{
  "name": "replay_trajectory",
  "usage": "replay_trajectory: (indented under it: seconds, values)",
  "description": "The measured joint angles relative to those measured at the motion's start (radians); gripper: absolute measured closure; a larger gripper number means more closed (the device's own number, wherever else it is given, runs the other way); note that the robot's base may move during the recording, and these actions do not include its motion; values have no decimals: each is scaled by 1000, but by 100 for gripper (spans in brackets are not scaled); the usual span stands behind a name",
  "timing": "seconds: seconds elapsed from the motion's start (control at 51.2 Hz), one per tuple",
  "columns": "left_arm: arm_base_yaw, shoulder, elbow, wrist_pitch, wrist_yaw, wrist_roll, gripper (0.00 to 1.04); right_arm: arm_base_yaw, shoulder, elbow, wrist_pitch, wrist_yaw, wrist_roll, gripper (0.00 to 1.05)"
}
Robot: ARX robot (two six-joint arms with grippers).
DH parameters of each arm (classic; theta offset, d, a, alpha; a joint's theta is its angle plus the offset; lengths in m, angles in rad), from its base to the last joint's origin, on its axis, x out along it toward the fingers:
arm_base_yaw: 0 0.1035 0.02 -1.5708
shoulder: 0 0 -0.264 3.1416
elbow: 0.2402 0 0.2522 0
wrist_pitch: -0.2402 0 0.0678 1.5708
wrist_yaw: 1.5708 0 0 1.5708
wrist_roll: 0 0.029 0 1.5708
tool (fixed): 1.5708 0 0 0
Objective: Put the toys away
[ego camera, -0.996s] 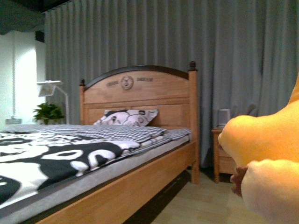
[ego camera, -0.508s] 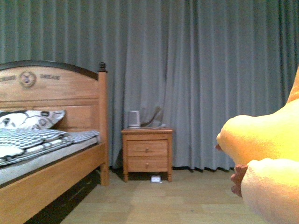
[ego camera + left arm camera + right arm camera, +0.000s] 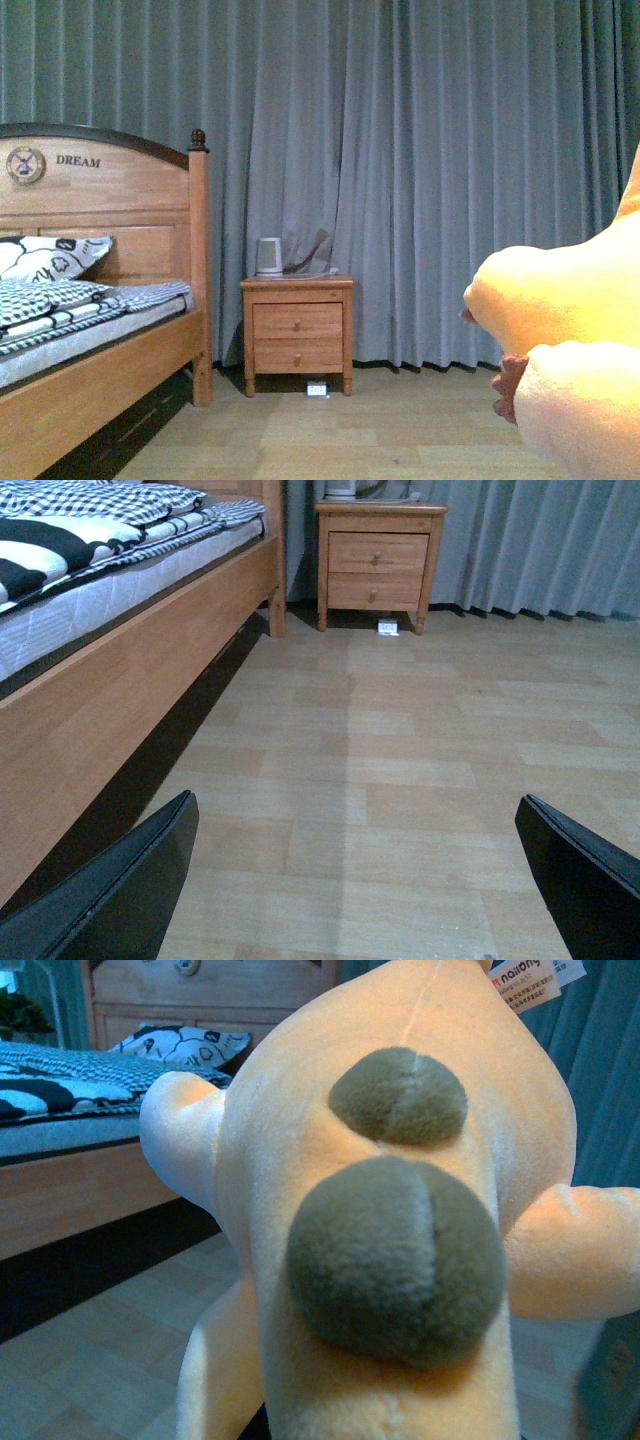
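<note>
The orange-yellow plush animal fills the right edge of the front view, with a cream limb and small brown claws showing. In the right wrist view the plush animal fills the frame, with two olive-brown fuzzy bumps on its back and a paper tag at its top. My right gripper is shut on it and hidden beneath it. My left gripper is open and empty, low over the bare wooden floor, its dark fingertips wide apart.
A wooden bed with patterned bedding stands at the left. A wooden nightstand with a white speaker-like device stands against the grey curtain. A small white object lies under the nightstand. Wooden floor stretches ahead.
The front view has swung to the right: the bed has slid left and so has the nightstand. The plush animal keeps its place at the right edge.
</note>
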Motion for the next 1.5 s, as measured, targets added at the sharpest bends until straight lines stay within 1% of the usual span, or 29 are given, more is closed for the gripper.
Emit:
replay_trajectory:
  seconds: [1.504]
  values:
    - [0, 0, 0, 0, -1, 0, 6, 0, 0, 0, 0, 0, 0, 98]
